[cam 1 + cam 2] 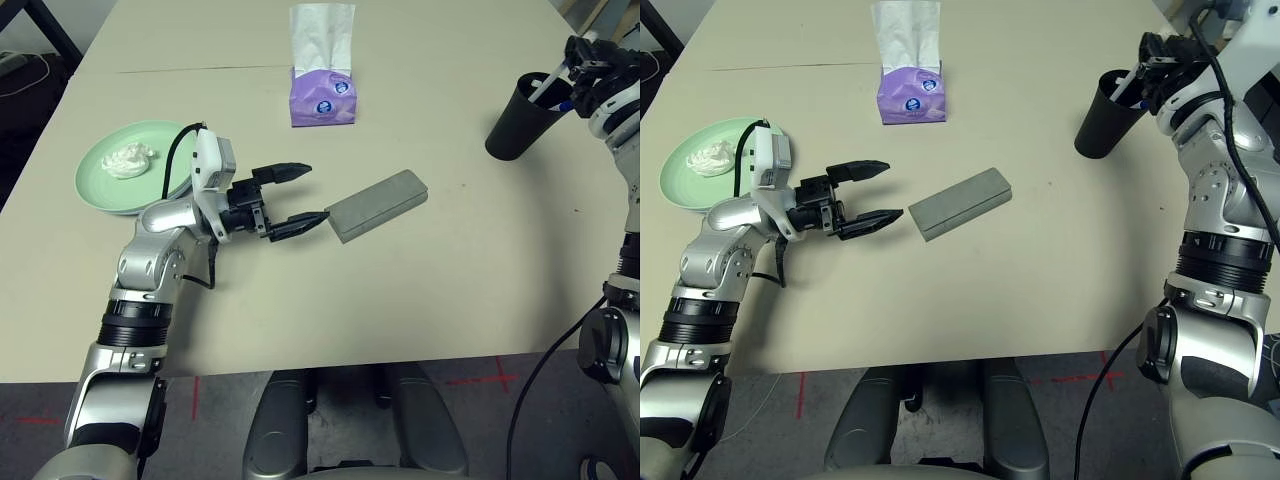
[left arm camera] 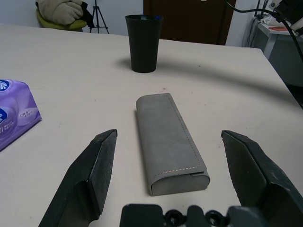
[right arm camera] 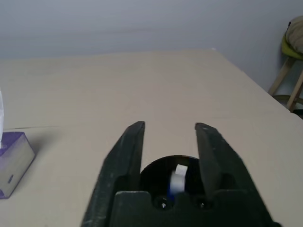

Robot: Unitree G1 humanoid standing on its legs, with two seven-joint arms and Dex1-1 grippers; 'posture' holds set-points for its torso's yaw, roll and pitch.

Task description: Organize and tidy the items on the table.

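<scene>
The glasses case [image 1: 377, 204] lies flat near the middle of the bench [image 1: 420, 300]. The left tool [image 1: 297, 194] sits level at the case's left end, fingers wide apart, lower fingertip almost touching it. Well right of the case stands the cup [image 1: 1107, 116] with the pen [image 3: 178, 177] inside; the right tool [image 3: 169, 126] hovers above it, fingers apart, gripping nothing. Left of the case, a green plate [image 1: 100, 170] holds a tissue wad [image 1: 131, 158].

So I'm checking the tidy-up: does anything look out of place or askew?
The grey glasses case lies askew on the bare table, just off the left gripper's open fingers. A crumpled tissue wad sits on the green plate.
</scene>
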